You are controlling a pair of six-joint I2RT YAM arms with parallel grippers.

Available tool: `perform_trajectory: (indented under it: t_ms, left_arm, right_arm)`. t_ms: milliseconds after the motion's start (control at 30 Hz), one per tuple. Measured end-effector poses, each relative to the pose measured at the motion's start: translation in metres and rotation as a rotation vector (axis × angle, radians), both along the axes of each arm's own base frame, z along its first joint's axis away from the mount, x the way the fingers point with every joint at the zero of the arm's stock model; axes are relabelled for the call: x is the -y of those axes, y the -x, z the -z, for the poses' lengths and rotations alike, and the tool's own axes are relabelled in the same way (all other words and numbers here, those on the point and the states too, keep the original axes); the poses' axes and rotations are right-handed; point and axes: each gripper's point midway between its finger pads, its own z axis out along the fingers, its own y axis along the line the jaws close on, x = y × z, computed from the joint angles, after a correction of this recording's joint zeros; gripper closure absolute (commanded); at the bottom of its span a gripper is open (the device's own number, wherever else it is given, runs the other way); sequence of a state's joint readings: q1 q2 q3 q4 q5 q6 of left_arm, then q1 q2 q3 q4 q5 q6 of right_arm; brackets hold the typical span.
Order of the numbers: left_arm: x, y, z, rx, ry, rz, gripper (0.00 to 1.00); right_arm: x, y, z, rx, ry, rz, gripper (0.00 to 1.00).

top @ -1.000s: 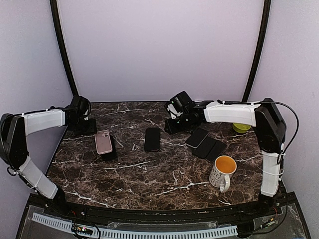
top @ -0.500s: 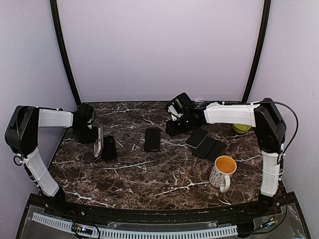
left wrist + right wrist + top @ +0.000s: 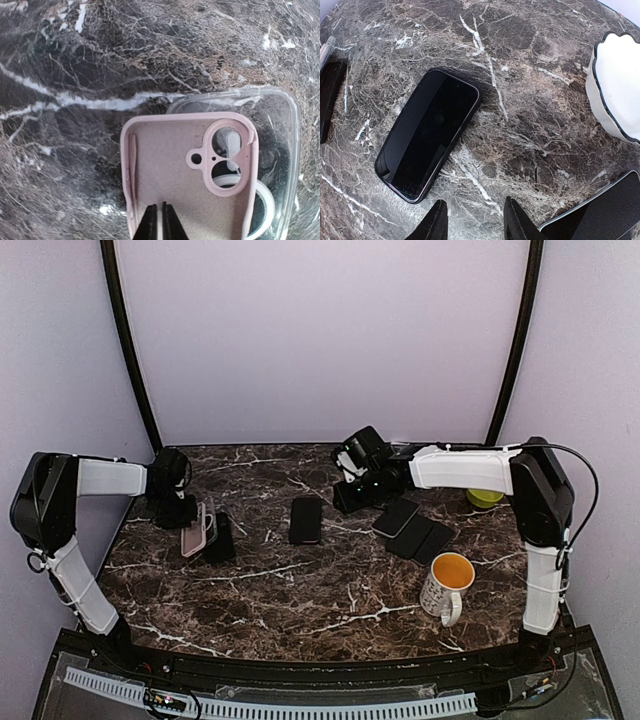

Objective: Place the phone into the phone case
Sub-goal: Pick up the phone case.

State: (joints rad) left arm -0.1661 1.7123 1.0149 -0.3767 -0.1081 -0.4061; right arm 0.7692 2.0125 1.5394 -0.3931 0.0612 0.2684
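Observation:
A pink phone case (image 3: 175,175) shows its hollow inside and camera cutout in the left wrist view, and my left gripper (image 3: 160,222) is shut on its near edge. A clear case (image 3: 282,150) lies behind it. From above, the pink phone case (image 3: 196,531) stands tilted up against my left gripper (image 3: 186,512), next to a black slab (image 3: 221,537). The phone (image 3: 306,519), black and screen up, lies flat at mid-table. My right gripper (image 3: 475,220) hovers open over bare marble just right of the phone (image 3: 427,132), touching nothing.
Three dark phones or cases (image 3: 415,530) lie fanned out at the right, one corner (image 3: 605,210) close to my right fingers. A white scalloped bowl (image 3: 617,85) sits beyond them. A white mug with yellow inside (image 3: 447,585) stands front right.
My left arm came down to the pink case and shut on its edge. My right arm has barely moved.

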Motion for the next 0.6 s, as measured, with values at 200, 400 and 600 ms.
perform_trajectory:
  t_ms: [200,400,600]
  left_arm:
    - [-0.025,-0.004,-0.011,0.027,-0.005,-0.05,0.66]
    - [-0.034,-0.003,-0.006,0.01,0.025,-0.055,0.58]
    - [-0.019,-0.004,0.011,-0.038,0.099,-0.017,0.63]
  right_arm:
    - [0.0,0.0,0.001,0.001,0.004,-0.004,0.61]
    - [0.001,0.001,0.003,-0.001,0.01,-0.009,0.61]
    - [0.002,0.001,0.003,0.004,0.018,-0.019,0.61]
